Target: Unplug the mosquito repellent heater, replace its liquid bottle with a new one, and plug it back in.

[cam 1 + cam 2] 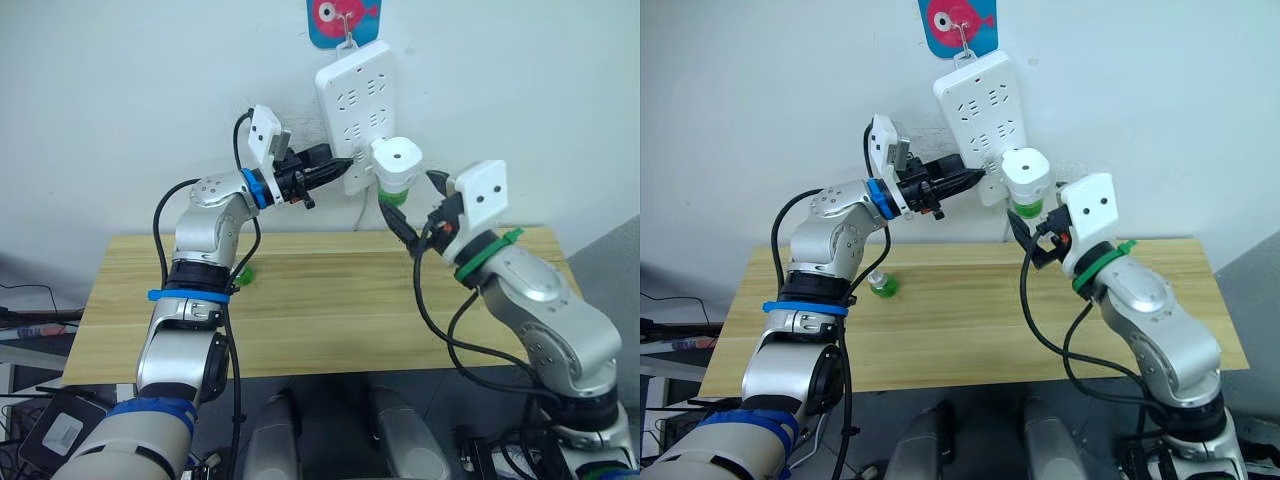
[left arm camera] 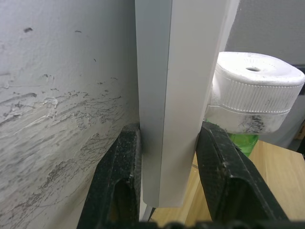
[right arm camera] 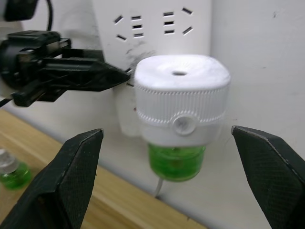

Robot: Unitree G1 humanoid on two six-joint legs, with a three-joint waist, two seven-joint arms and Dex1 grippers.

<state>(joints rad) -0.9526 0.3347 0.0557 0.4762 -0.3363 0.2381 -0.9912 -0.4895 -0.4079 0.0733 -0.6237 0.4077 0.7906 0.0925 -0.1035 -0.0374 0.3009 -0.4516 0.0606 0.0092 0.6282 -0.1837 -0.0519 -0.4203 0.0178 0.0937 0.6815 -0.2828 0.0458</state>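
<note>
The white mosquito repellent heater [image 1: 396, 160] sits plugged into the lower end of a white power strip [image 1: 352, 95] hanging on the wall. Its liquid bottle [image 3: 176, 160], translucent green, hangs under it. My left gripper [image 1: 343, 166] is shut on the strip's side edge, one black finger [image 2: 119, 162] on each face. My right gripper [image 3: 167, 133] is open just below and to the right of the heater. In the right wrist view the heater [image 3: 180, 98] stands ahead between the wide-spread fingers, untouched. The new one [image 1: 882, 286], green with a pale cap, stands on the table by my left arm.
The wooden table [image 1: 330, 320] stands against the white wall. A blue hook plate with a pink fish [image 1: 342, 20] holds the strip. The strip's cord [image 3: 158, 186] drops behind the table's back edge.
</note>
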